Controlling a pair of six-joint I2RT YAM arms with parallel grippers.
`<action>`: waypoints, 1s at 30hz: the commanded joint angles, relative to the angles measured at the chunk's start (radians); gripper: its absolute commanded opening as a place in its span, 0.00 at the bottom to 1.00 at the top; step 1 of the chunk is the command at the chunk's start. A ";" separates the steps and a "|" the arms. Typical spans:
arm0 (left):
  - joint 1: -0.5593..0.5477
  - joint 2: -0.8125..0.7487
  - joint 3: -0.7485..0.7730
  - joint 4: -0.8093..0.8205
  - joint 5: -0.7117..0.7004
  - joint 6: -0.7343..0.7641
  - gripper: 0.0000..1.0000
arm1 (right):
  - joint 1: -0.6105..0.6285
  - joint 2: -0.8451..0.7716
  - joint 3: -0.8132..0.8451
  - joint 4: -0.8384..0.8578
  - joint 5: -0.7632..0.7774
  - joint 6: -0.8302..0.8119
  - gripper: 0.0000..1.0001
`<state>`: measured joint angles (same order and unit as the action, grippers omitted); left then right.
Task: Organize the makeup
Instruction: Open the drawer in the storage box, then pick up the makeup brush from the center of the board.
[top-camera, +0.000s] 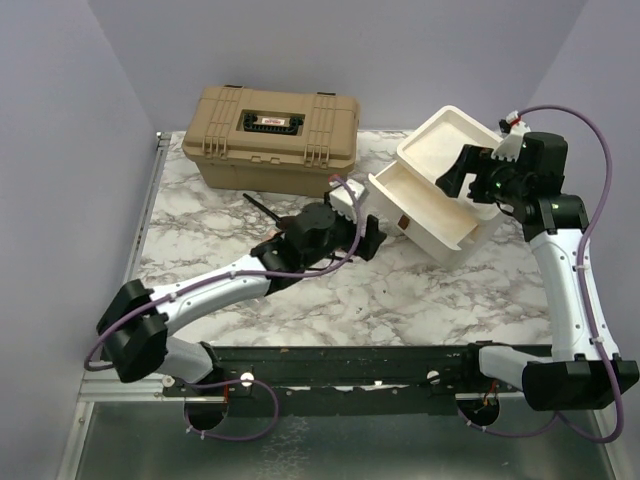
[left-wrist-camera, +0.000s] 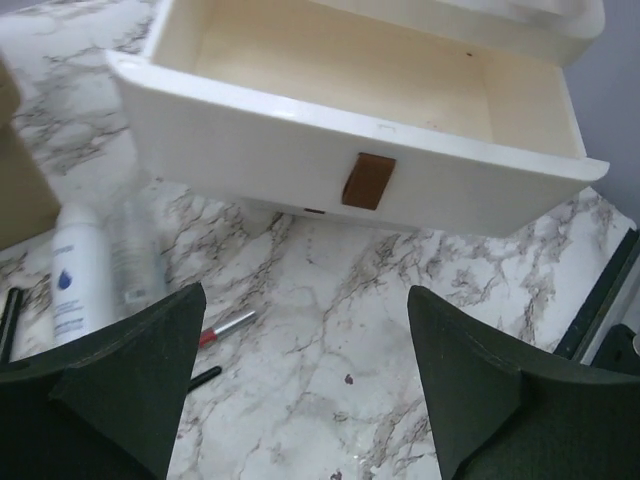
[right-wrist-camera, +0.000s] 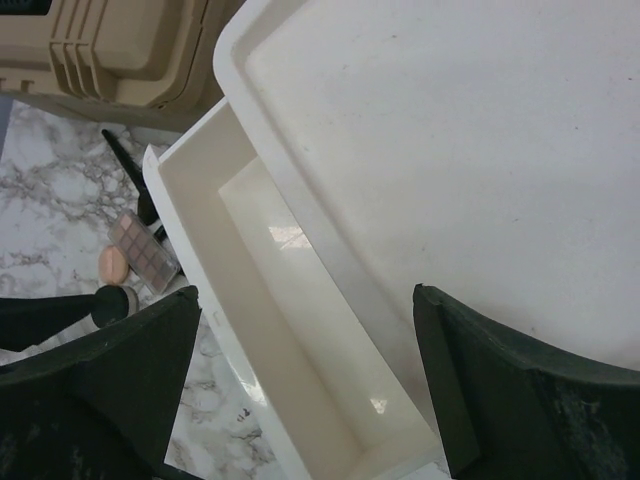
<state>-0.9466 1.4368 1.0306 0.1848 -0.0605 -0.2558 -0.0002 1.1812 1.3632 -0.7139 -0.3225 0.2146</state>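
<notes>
Beside open drawer (left-wrist-camera: 250, 140): one white bottle (left-wrist-camera: 75, 270), one lip gloss (left-wrist-camera: 228, 327); left tool (left-wrist-camera: 305, 300), right tool (right-wrist-camera: 305, 295) wide, empty.

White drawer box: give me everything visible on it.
Glossy white plastic-looking drawer box, sitting skewed on the marble table right of the tan case. Its top is a shallow rimmed tray, bare. One drawer is pulled out, empty, with a brown pull tab on its front. The open right tool hangs over it.
</notes>
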 joint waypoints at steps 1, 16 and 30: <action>0.032 -0.148 -0.111 -0.038 -0.184 -0.047 0.85 | 0.000 -0.021 0.026 -0.027 0.010 -0.050 0.94; 0.369 -0.357 -0.355 -0.346 -0.353 -0.394 0.99 | 0.000 -0.072 0.024 -0.016 -0.032 0.056 0.94; 0.402 0.028 -0.109 -0.342 0.008 -0.091 0.87 | 0.000 -0.065 -0.012 -0.026 -0.067 0.087 0.94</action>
<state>-0.5468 1.4174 0.8555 -0.1593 -0.1879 -0.4465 -0.0002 1.1183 1.3640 -0.7277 -0.3573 0.2859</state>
